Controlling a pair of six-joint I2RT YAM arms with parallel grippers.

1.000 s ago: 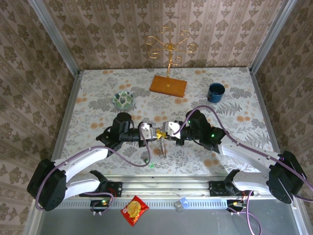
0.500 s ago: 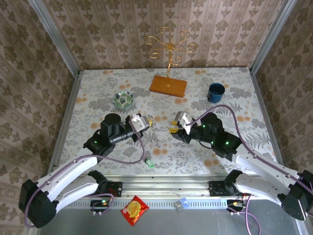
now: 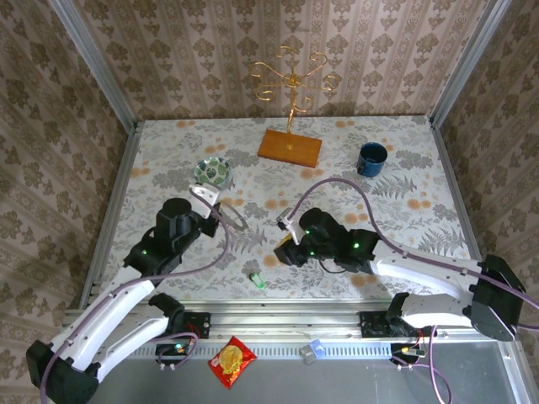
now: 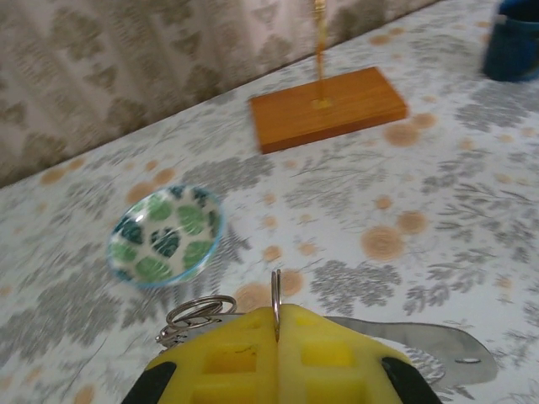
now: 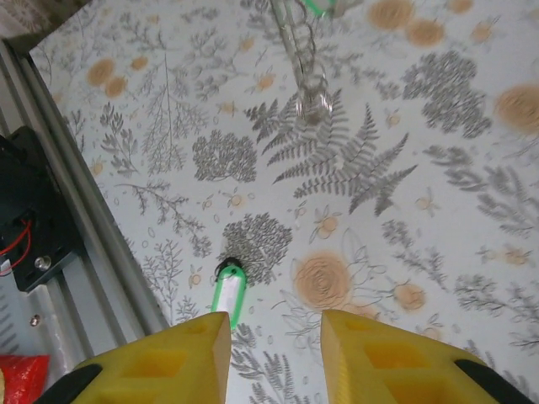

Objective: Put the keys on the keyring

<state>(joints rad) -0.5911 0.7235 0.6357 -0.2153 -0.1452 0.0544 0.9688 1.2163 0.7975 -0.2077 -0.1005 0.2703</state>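
Observation:
My left gripper (image 4: 276, 313) is shut on the keyring (image 4: 275, 293), a thin metal hoop standing edge-on between the yellow pads. Smaller rings (image 4: 199, 310) hang to its left and a flat grey strap loop shows on its right. From above, the left gripper (image 3: 205, 194) is at mid-left, near the bowl. One of the keys (image 5: 228, 293), green-headed, lies flat on the table just ahead of my right gripper (image 5: 275, 324), beside its left finger. That gripper is open and holds nothing. From above, the key (image 3: 257, 280) lies near the front edge, left of the right gripper (image 3: 283, 244).
A patterned green-white bowl (image 3: 213, 172) sits just beyond the left gripper. Further back are a wooden base (image 3: 290, 146) with a gold stand and a blue mug (image 3: 371, 158). A metal rail (image 5: 76, 252) borders the table by the key. A red snack packet (image 3: 232, 361) lies below the rail.
The two grippers have pulled apart from the centre. The left went back-left with the keyring. The right swung down-left towards the green key and opened its jaws.

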